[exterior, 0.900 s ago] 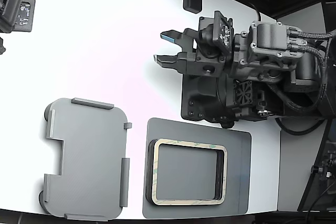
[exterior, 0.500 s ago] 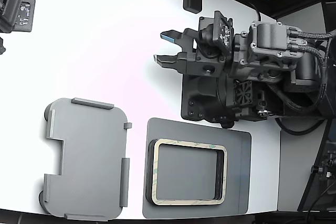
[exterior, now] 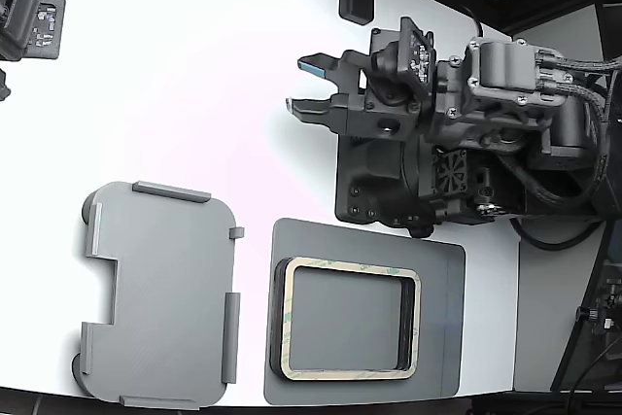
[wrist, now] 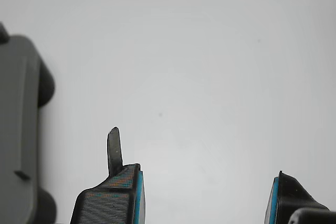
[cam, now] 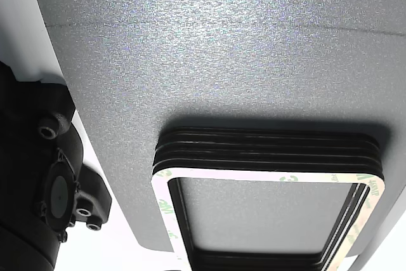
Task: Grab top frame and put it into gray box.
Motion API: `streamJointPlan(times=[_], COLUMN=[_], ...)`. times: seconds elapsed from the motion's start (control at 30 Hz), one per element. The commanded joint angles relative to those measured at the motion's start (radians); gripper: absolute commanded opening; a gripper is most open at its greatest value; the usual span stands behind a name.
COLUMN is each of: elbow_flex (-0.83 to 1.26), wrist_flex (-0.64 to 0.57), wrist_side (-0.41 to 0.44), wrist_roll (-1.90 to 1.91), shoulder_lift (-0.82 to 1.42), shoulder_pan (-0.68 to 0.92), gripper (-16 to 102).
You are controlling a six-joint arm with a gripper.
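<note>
One cream frame [exterior: 350, 319], a thin flat ring with rounded corners and faint green smudges, is seen at the lower centre of the exterior view, topping a ribbed black stack [cam: 266, 150] on one dark matte mat [exterior: 442, 323]. One light gray box [exterior: 160, 293], shallow and notched, is placed at lower left on the white worktop [exterior: 175, 85]. One pincer [exterior: 313, 87] is held wide and empty at upper centre.
</note>
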Motion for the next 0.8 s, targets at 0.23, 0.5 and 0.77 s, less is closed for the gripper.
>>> streamJointPlan(times=[0.23, 0.5, 0.77], elbow_flex=[-0.463, -0.598, -0.719], wrist_flex=[0.041, 0.167, 0.318], wrist_side=[0.282, 0.100, -0.018], wrist_roll=[-0.482, -0.703, -1.111], shoulder_lift=[-0.405, -0.472, -0.612], shoulder_pan=[0.195, 0.285, 0.414], gripper=[83, 90, 99])
